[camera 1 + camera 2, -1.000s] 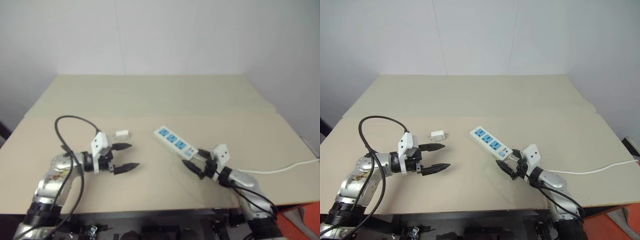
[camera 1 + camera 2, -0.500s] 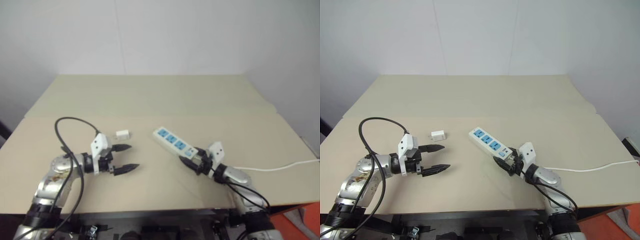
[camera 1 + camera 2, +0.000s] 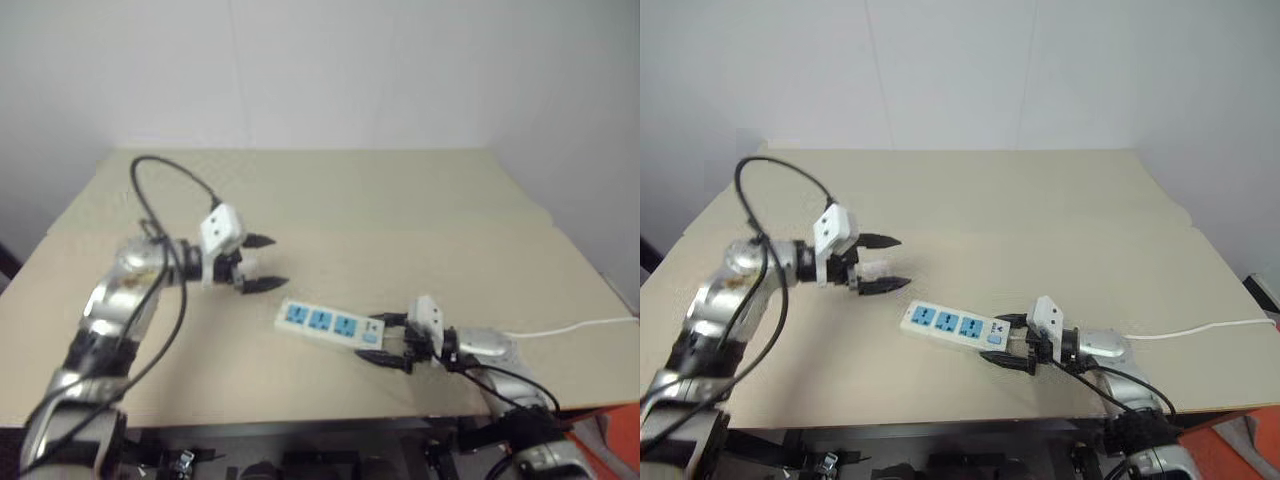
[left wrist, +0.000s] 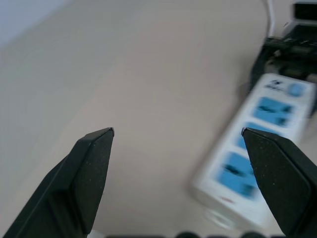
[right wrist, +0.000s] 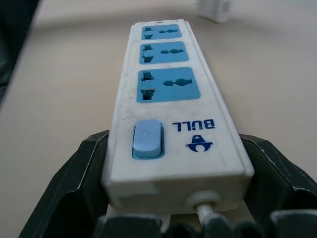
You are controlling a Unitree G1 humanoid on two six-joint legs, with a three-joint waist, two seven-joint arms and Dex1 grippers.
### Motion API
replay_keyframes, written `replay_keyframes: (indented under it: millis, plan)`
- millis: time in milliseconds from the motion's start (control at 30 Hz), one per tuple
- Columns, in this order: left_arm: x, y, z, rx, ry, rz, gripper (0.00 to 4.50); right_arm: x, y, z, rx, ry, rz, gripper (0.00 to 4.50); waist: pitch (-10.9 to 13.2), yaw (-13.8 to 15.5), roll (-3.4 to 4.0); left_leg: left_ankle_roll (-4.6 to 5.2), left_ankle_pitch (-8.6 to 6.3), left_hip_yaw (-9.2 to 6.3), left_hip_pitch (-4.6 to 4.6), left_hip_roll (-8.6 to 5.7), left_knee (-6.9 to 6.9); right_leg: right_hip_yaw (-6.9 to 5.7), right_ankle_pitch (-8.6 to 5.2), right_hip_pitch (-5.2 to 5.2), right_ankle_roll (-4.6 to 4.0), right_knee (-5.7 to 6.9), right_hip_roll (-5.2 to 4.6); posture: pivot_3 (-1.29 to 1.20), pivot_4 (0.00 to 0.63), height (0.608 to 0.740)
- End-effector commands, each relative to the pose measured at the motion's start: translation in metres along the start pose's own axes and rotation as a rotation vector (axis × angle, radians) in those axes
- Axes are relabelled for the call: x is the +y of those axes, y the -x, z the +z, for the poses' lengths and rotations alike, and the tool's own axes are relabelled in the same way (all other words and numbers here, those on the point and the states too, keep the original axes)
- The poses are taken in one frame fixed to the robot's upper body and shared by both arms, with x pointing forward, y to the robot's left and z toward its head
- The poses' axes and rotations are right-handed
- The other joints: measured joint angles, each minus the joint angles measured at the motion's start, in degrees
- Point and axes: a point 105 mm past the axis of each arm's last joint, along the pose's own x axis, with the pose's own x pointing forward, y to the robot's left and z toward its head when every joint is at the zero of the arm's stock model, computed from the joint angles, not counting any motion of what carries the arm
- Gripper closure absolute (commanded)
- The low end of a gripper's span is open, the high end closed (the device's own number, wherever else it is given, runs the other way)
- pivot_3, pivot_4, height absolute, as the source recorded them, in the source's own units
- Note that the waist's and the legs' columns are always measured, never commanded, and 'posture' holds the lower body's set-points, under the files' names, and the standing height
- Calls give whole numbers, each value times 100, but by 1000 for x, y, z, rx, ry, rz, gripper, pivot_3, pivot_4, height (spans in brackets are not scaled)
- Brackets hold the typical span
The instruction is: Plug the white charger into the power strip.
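Gripping the switch end of the power strip (image 3: 949, 326), your right end effector (image 3: 1010, 347) has swung it round to lie across the desk (image 3: 1060, 220); your left end effector (image 3: 883, 263) has lifted, fingers wide and empty; the white charger (image 5: 214, 10) sits just beyond the strip's far end, so fetch it next.

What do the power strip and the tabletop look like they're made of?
Power strip: apparently hard moulded plastic, smooth white with a slight sheen, blue socket panels and a printed logo. Tabletop: matte beige; the flat, even, grainless surface suggests laminate or painted board, though I can't be sure.
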Motion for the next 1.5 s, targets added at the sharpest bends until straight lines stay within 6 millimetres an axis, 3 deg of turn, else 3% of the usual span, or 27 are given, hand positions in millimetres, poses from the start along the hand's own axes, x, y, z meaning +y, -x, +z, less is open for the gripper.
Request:
replay_keyframes:
  millis: [33,233,367,667,967,1500]
  plan:
    - [23,-2,-6,226,-9,-26,0,-5,-11,5,13,49,58,1061,3,-6,0,0,0,0,-2,-1,0,-2,-1,0,2,-1,1,0,150,740]
    - [56,-4,-14,542,-20,8,0,-10,-26,-3,36,59,56,1061,11,-41,-3,0,0,9,-8,-1,-1,1,-5,-9,6,-1,2,0,150,740]
    - [68,-4,-19,631,-3,65,0,-7,-29,-7,34,50,50,1061,18,-115,-14,0,0,7,-10,0,1,1,-5,-9,7,4,1,0,150,740]
    - [60,-9,-41,780,-31,-3,0,-2,-28,-12,50,49,33,1061,20,-124,-19,0,0,5,-11,0,1,0,-6,-10,9,9,-2,0,150,740]
    - [53,-26,-52,763,-3,6,0,2,-31,-12,50,44,23,1061,21,-132,-21,0,0,1,-9,0,1,0,-6,-11,9,14,-2,0,150,740]
    - [49,-31,-69,839,-45,11,0,3,-31,-12,59,39,-1,1061,21,-131,-21,0,0,1,-9,0,1,0,-6,-11,9,16,-2,0,150,740]
